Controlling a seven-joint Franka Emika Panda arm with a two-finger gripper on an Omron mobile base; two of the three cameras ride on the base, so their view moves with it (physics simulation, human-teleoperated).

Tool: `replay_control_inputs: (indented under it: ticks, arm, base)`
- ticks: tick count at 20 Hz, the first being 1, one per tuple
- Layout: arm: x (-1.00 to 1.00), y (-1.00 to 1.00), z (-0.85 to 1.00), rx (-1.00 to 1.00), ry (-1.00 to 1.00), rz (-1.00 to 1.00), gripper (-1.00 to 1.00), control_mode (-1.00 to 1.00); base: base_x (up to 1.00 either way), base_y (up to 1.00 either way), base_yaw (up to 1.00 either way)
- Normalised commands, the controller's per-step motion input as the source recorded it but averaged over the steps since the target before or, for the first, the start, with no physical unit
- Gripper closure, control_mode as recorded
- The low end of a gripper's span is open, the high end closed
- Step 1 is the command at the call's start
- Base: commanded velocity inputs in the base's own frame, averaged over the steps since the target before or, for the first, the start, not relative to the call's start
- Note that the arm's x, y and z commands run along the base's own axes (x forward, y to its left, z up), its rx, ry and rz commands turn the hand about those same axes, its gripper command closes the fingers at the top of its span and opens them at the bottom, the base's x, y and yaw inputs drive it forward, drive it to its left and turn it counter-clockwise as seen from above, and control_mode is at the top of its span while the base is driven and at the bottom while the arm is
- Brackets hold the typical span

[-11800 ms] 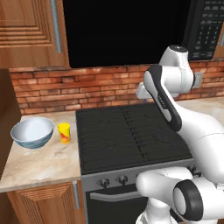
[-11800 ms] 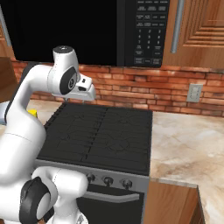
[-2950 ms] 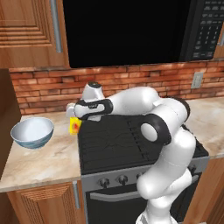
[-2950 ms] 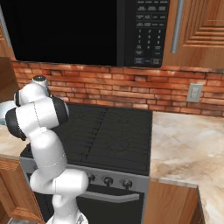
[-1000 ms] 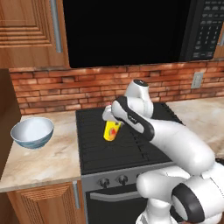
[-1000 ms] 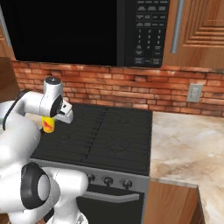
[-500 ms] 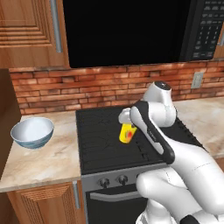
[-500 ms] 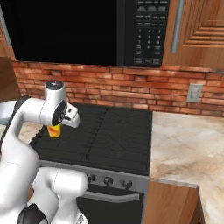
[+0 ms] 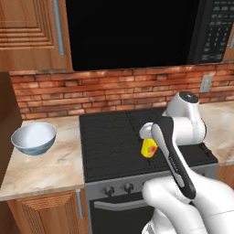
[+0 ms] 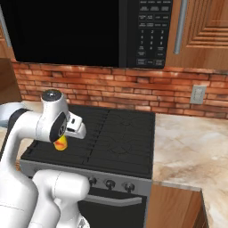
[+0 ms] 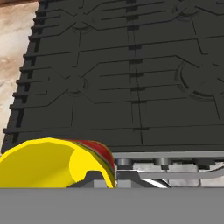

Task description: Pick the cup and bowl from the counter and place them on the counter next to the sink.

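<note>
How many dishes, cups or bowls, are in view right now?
2. The bowl sits on the counter left of the stove; the cup hangs in the gripper above the stove top. Nothing suggests more hidden.

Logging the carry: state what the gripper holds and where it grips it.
The gripper holds the cup by its upper rim, carrying it above the stove.

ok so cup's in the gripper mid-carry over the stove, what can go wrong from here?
1. The cup hangs tilted in the gripper above the black stove top; a loose grip would likely drop it onto the grates.
2. The arm's links sit close over the cup, hiding the jaws in both base views, so slip is hard to spot.
3. The bowl waits on the left counter, a long reach back.
</note>
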Motion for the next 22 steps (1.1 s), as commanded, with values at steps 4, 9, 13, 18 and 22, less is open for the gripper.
replay_control_inputs:
  ticks: [4, 9, 13, 18, 22]
  arm:
    - [-0.14, -0.04, 0.00, -0.02, 0.00, 0.00, 1.00, -1.00]
    - [0.00, 0.00, 0.00, 0.00, 0.00, 0.00, 1.00, -1.00]
    - [0.00, 0.00, 0.00, 0.00, 0.00, 0.00, 1.00, -1.00]
    - [0.00, 0.00, 0.00, 0.00, 0.00, 0.00, 1.00, 1.00]
    - [0.00, 0.00, 0.00, 0.00, 0.00, 0.00, 1.00, 1.00]
  base:
    - [0.00, 0.00, 0.00]
    - [0.00, 0.00, 0.00]
    - [0.00, 0.00, 0.00]
    - [0.00, 0.00, 0.00]
    - [-0.22, 0.01, 0.00]
